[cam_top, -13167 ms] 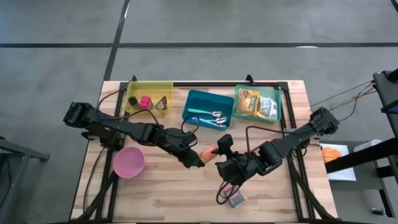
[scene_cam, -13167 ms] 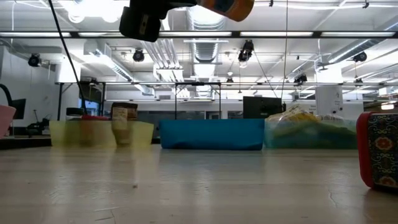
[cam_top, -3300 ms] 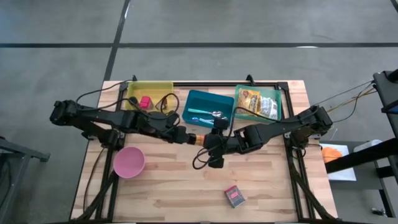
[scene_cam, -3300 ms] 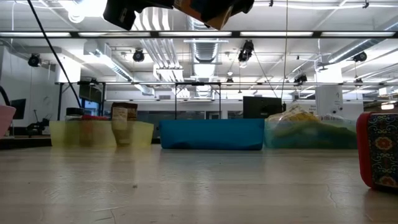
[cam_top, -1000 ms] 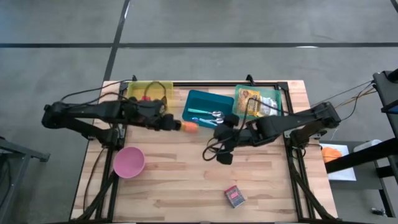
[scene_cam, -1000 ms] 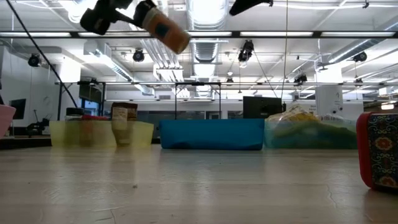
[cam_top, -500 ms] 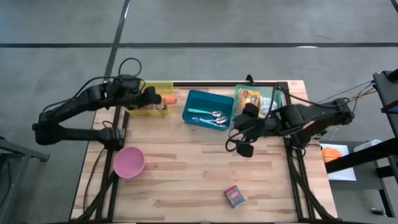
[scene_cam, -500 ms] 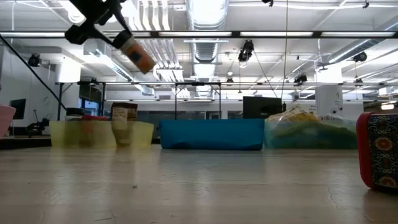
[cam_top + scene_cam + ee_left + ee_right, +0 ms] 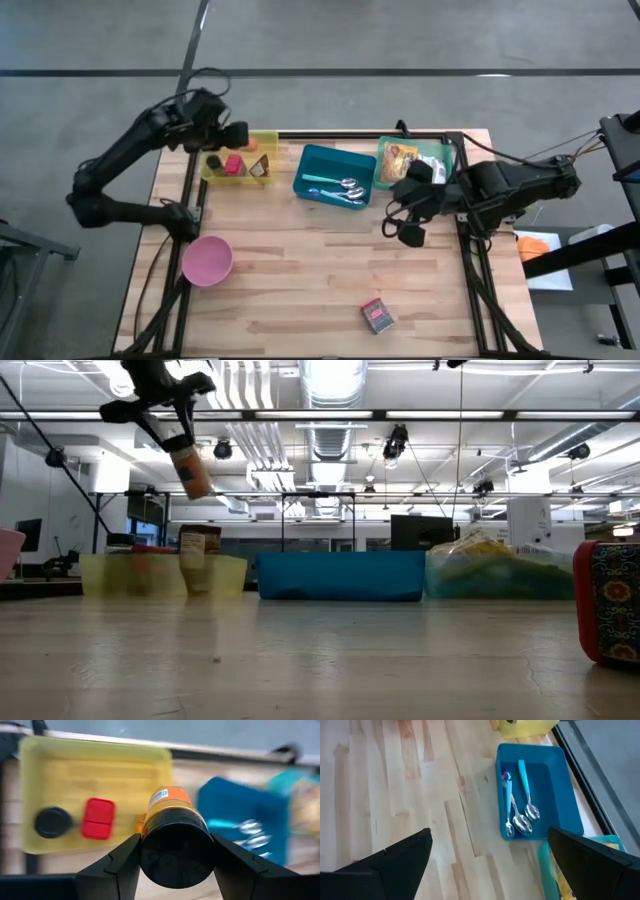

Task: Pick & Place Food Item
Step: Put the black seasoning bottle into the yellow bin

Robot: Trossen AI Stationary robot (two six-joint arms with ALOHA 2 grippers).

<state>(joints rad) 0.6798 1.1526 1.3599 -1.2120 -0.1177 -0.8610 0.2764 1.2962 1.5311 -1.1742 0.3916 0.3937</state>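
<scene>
**Orange jar held above the yellow bin**

Your left hand (image 9: 175, 857) is clamped on the orange jar (image 9: 171, 815), its two fingers pressing the jar's dark cap from either side. In the high view that hand (image 9: 243, 137) hangs over the far-left edge of the yellow bin (image 9: 215, 173), with the jar (image 9: 254, 142) poking out past the fingertips. From table level the jar (image 9: 190, 468) hangs tilted, well above the bin (image 9: 150, 574) and not touching it.

Directly below the hand, inside the bin, lie a black round piece (image 9: 52, 822), a red block (image 9: 98, 817) just beside it, and a brown item (image 9: 261, 168) mostly hidden under the jar. Beyond the held jar sits the blue tray (image 9: 335, 176) with its spoons (image 9: 345, 187), then the green tray (image 9: 441, 183) holding snack packets (image 9: 403, 162).

Your right hand (image 9: 409, 224) hovers over the surface (image 9: 300, 270) near the green tray, fingers spread wide and gripping nothing. Well apart from both hands, a pink bowl (image 9: 207, 260) and a small patterned box (image 9: 376, 315) rest on the wood.
</scene>
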